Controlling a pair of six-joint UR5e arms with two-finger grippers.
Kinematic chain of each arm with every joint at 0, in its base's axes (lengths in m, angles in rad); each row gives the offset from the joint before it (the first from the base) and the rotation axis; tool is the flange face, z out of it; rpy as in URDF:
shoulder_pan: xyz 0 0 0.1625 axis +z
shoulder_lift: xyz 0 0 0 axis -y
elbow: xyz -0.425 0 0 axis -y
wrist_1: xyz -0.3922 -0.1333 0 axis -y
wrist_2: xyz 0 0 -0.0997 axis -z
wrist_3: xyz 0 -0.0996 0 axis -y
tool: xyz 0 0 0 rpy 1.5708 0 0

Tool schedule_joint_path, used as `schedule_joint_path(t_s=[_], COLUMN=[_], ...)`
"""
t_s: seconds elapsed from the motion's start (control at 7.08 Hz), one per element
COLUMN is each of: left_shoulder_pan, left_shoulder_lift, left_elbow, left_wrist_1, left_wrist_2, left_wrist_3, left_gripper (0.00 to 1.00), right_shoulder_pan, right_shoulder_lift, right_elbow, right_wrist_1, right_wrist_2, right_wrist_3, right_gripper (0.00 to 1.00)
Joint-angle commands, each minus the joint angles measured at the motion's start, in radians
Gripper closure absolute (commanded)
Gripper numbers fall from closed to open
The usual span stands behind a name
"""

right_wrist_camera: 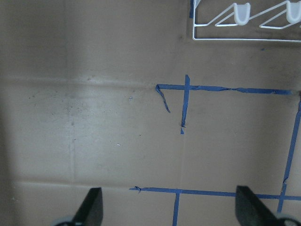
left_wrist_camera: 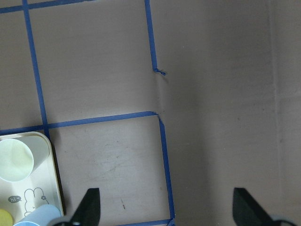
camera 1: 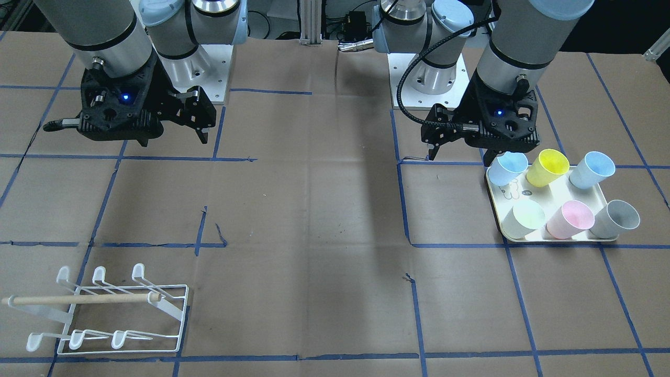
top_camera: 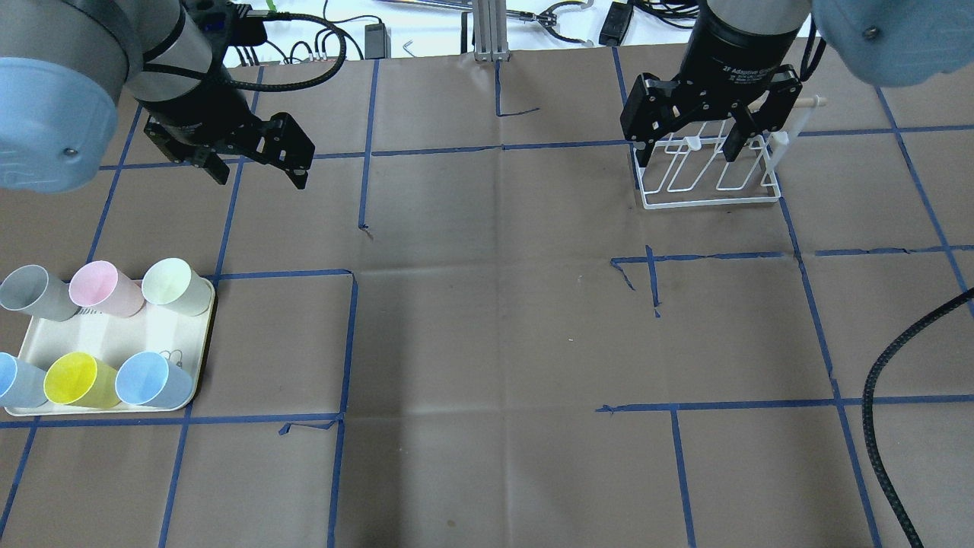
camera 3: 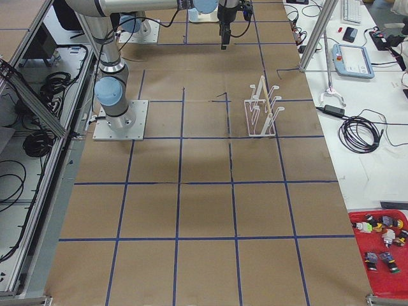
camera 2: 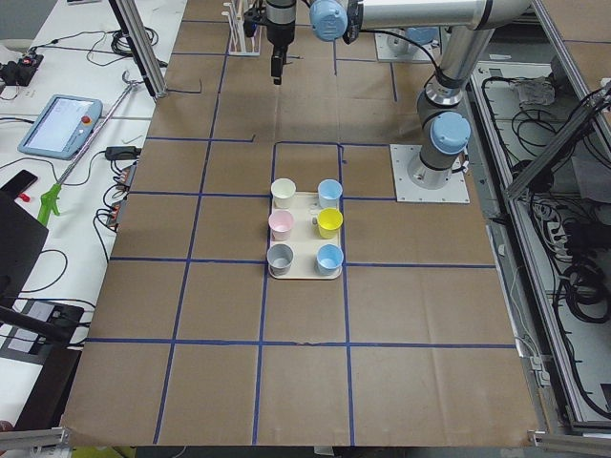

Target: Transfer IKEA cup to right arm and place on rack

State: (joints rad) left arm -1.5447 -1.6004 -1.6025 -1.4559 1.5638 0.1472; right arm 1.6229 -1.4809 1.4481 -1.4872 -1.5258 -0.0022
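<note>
Brown-papered table (top_camera: 487, 320) bears cups (top_camera: 176, 285) on tray (top_camera: 122, 335), likely light, stiff, slick; pinch one wall at rim; left gripper (top_camera: 261, 179) and right gripper (top_camera: 687, 156) gape wide, empty.

Brown paper-covered table (top_camera: 487, 342) with a grid of blue tape lines (top_camera: 348, 342). Cream rectangular tray (top_camera: 129, 335) with a small bunny print (left_wrist_camera: 29, 201). Plastic cups: grey cup (top_camera: 27, 291), pink cup (top_camera: 99, 287), pale green cup (top_camera: 171, 283), yellow cup (top_camera: 72, 379), two light blue cups (top_camera: 148, 378). White wire rack (camera 1: 137, 271), light wooden dowel (camera 1: 78, 299). Black left gripper (top_camera: 261, 176), black right gripper (top_camera: 689, 156). Silver arm tubes (camera 1: 99, 31), pale blue joint caps (top_camera: 46, 122).
</note>
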Motion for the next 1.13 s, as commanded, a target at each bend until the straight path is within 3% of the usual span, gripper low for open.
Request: schedule_joint_path(t_s=[0.0,0.99], left_shoulder_pan=[0.000,0.000], left_shoulder_lift=[0.003,0.011], left_elbow=[-0.005,-0.005], left_wrist_1=[0.000,-0.001], left_wrist_2=[0.001,0.001], left_wrist_3=[0.000,0.002], left_gripper=[0.01,0.01], right_shoulder_pan=[0.000,0.002], right_shoulder_lift=[0.002,0.016], right_elbow=[0.000,-0.002], right_wrist_1=[0.005,-0.004], right_wrist_2=[0.000,0.001], right_wrist_3=[0.001,0.001], right_gripper=[0.00,0.00])
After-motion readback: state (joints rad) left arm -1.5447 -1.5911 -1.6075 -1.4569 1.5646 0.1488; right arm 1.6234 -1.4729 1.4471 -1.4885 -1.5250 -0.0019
